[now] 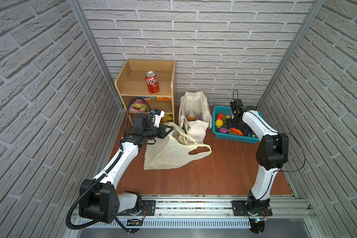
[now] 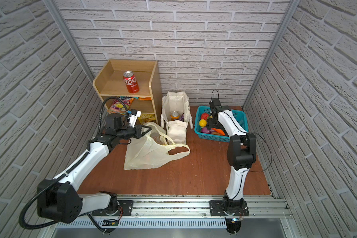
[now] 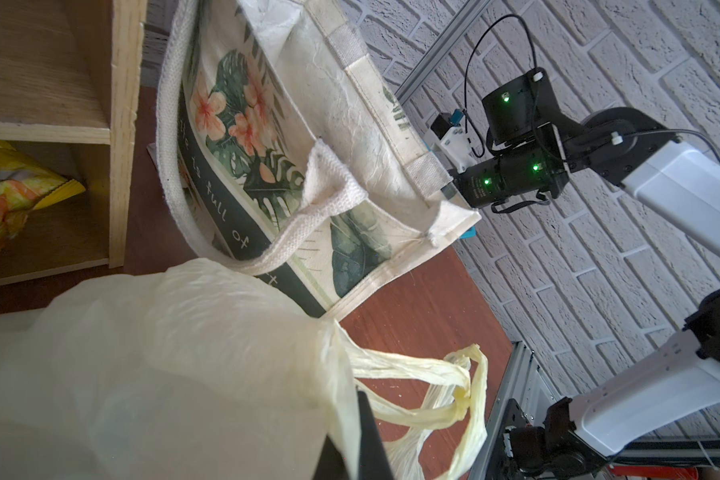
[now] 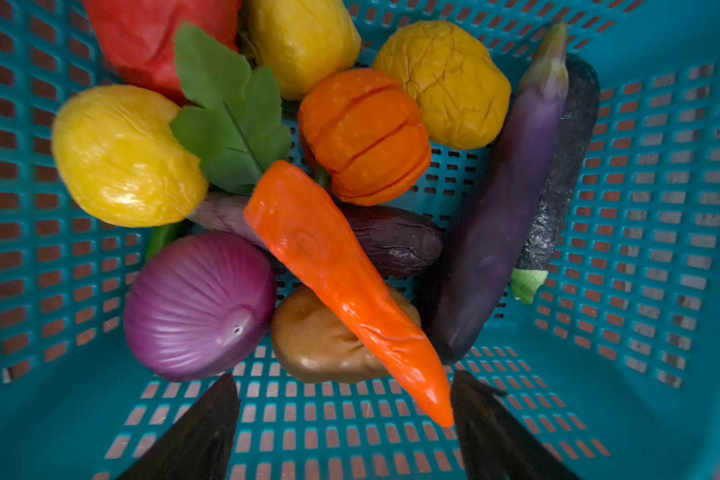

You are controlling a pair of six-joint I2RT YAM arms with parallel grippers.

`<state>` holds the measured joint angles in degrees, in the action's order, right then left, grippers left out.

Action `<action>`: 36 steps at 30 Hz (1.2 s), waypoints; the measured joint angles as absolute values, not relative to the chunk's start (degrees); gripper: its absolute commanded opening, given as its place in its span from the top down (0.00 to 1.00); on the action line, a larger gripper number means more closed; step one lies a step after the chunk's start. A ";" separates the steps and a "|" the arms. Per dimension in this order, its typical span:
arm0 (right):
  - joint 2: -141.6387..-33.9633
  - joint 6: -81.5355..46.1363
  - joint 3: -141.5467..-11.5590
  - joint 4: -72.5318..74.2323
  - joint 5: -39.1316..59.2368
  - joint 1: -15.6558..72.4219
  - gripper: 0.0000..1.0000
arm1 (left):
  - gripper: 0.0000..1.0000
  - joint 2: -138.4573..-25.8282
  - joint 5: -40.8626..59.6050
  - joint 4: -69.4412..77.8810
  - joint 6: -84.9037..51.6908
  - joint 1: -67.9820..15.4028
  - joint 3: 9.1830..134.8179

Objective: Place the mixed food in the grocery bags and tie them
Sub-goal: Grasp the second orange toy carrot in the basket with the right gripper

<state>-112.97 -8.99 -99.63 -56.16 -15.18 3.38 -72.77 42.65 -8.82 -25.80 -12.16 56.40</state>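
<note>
A pale-yellow plastic bag point(image 1: 167, 152) lies on the wooden floor, and my left gripper point(image 1: 170, 130) is shut on its rim, lifting that edge. In the left wrist view the film point(image 3: 225, 374) drapes over the closed jaws. Behind it stands the cream canvas tote point(image 1: 195, 103) with an orange soda can point(image 1: 191, 115) and a purple packet point(image 2: 181, 117) inside. My right gripper point(image 4: 344, 386) hangs open inside the turquoise basket point(image 1: 235, 139), just above an orange toy carrot point(image 4: 329, 266) whose tip lies beside one finger point(image 4: 487, 415). Nothing is clamped between those fingers.
A wooden shelf unit point(image 1: 173, 82) stands at the back left with a red cola can point(image 1: 152, 82) on top and snack packets point(image 1: 137, 106) below. The basket also holds a purple onion point(image 4: 196, 307), yellow lemons point(image 4: 121, 158), aubergines point(image 4: 504, 199) and an orange pumpkin point(image 4: 362, 137). Brick walls enclose three sides.
</note>
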 measured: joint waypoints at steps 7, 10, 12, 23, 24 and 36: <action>-118.43 -7.33 -104.55 -57.78 -18.48 3.68 0.18 | 1.00 -73.23 43.40 -8.08 -25.82 -11.94 56.36; -121.49 -6.79 -106.32 -58.85 -18.90 3.81 0.18 | 1.00 -73.52 43.81 -7.46 -26.06 -11.92 56.21; -123.11 -6.61 -107.66 -59.37 -19.09 3.86 0.19 | 1.00 -73.58 43.97 -7.20 -26.41 -11.90 55.94; -127.63 -6.20 -114.85 -61.45 -18.90 3.29 0.36 | 1.00 -73.58 44.21 -6.52 -27.14 -11.88 55.75; -127.63 -6.33 -114.85 -61.54 -18.55 3.16 0.39 | 1.00 -73.58 44.23 -6.48 -27.16 -11.88 55.75; -126.21 -9.80 -110.69 -58.72 -10.87 -1.41 0.40 | 1.00 -73.58 44.23 -6.37 -27.29 -11.81 55.75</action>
